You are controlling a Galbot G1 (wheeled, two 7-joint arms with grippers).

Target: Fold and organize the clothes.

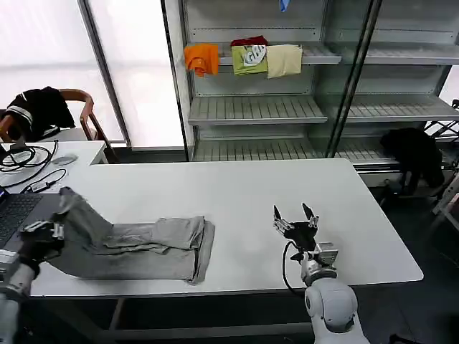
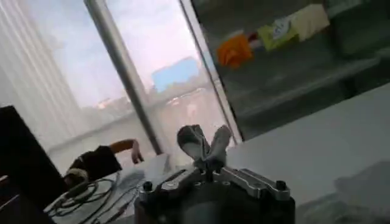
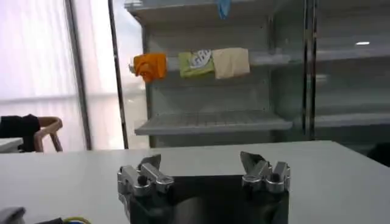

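Observation:
The light grey T-shirt (image 1: 154, 247) lies partly folded on the white table (image 1: 272, 193), near its front left. Its left end is lifted off the tabletop into a raised flap (image 1: 72, 208). My left gripper (image 1: 51, 231) is at that lifted end, shut on the cloth. In the left wrist view its fingers (image 2: 206, 141) are pressed together, pointing toward the windows. My right gripper (image 1: 295, 215) hovers open over bare table, to the right of the shirt and apart from it. Its fingers (image 3: 201, 163) stand wide with nothing between them.
A laptop (image 1: 14, 215), cables (image 1: 25, 158) and a mouse (image 1: 63, 160) sit at the table's left. Behind is a wooden chair with a black garment (image 1: 39, 107). Shelves (image 1: 258, 107) at the back hold orange (image 1: 202, 57), green (image 1: 249, 59) and cream (image 1: 285, 60) garments.

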